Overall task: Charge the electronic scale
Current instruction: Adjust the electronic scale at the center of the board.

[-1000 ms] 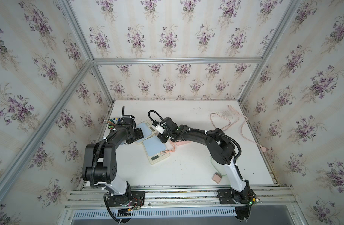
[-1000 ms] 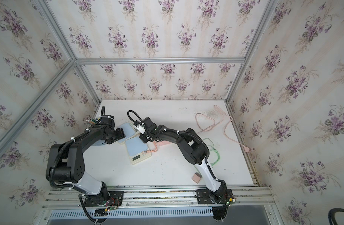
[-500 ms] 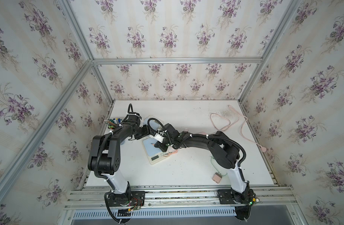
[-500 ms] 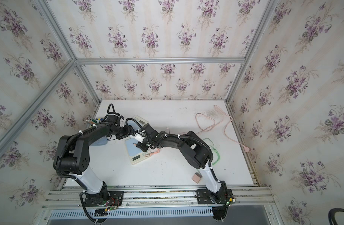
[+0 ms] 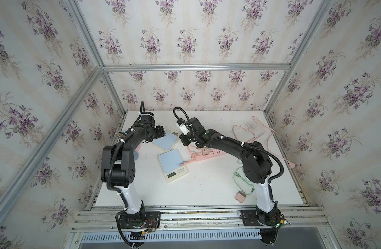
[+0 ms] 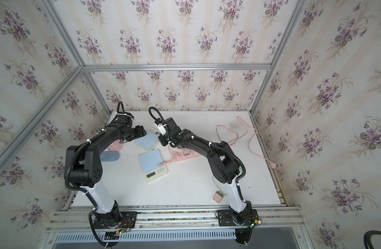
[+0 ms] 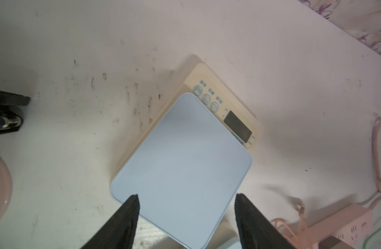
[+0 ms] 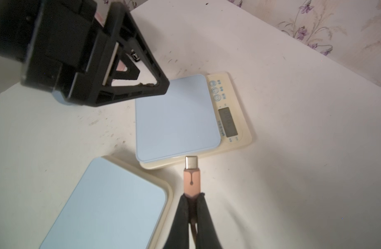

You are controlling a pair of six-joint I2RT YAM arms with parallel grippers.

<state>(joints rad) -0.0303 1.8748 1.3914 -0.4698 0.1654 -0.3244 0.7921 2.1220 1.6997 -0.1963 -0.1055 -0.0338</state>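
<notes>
Electronic scale (image 8: 176,116) lies flat, display end toward the back wall. Right gripper (image 8: 192,197) pinches the plug (image 8: 191,174), tip aimed at the scale's long side. Left gripper (image 7: 186,198) hovers above, spread wide and holding nothing.

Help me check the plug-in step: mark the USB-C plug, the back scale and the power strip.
USB-C plug (image 8: 191,162): right wrist view, on its metal tip.
back scale (image 8: 227,125): right wrist view, on its display.
power strip (image 7: 344,222): left wrist view, on its pink casing.
</notes>
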